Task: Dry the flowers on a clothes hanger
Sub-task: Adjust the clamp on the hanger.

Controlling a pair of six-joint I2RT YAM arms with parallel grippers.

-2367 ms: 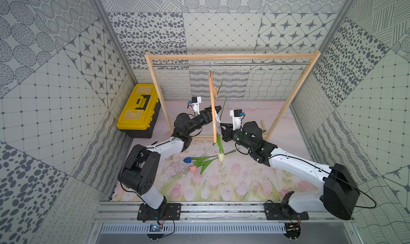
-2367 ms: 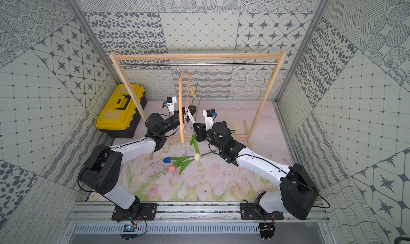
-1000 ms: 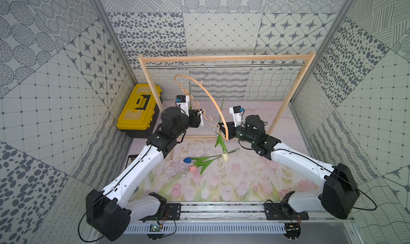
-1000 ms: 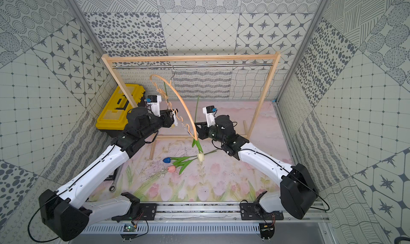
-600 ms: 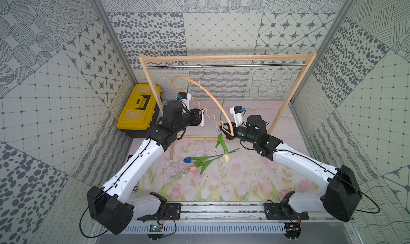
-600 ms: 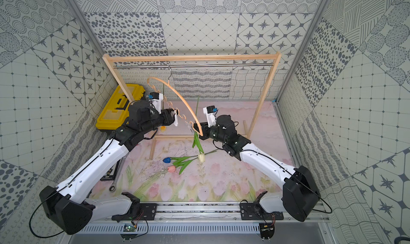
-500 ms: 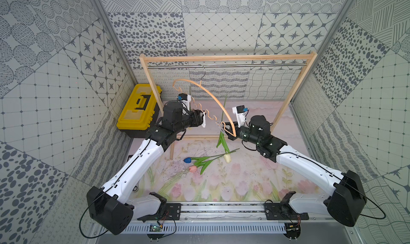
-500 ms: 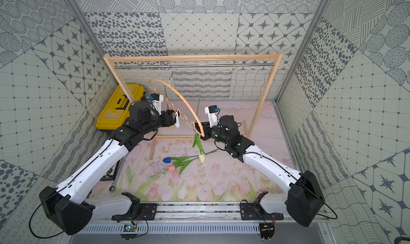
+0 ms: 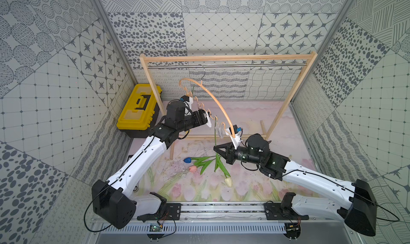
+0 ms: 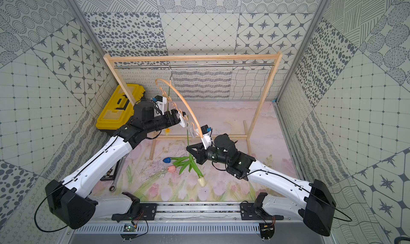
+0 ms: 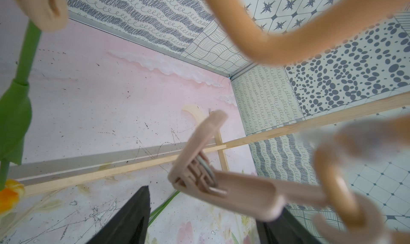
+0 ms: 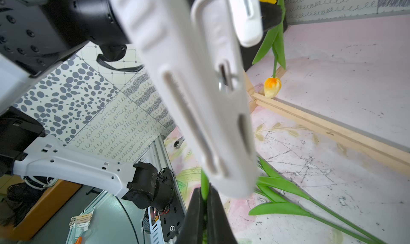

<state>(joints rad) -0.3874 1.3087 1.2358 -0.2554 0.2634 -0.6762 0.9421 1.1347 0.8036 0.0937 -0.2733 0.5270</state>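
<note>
A: Now that your left gripper (image 9: 205, 120) has opened off the small white clip (image 11: 221, 187), is the cream artificial tulip (image 9: 228, 182) hanging?
B: I cannot tell. Your right gripper (image 12: 205, 196) stays clamped on its stem under the light wooden arched hanger (image 11: 250, 38).

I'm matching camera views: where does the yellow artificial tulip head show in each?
In a top view: unseen, apparently behind the left arm.
In a top view: yellow tulip head just below that arm.
Left wrist: under its green leaf, by the frame's light wooden floor rail.
Right wrist: hanging beside that rail.
Shared landmark: that rail.
</note>
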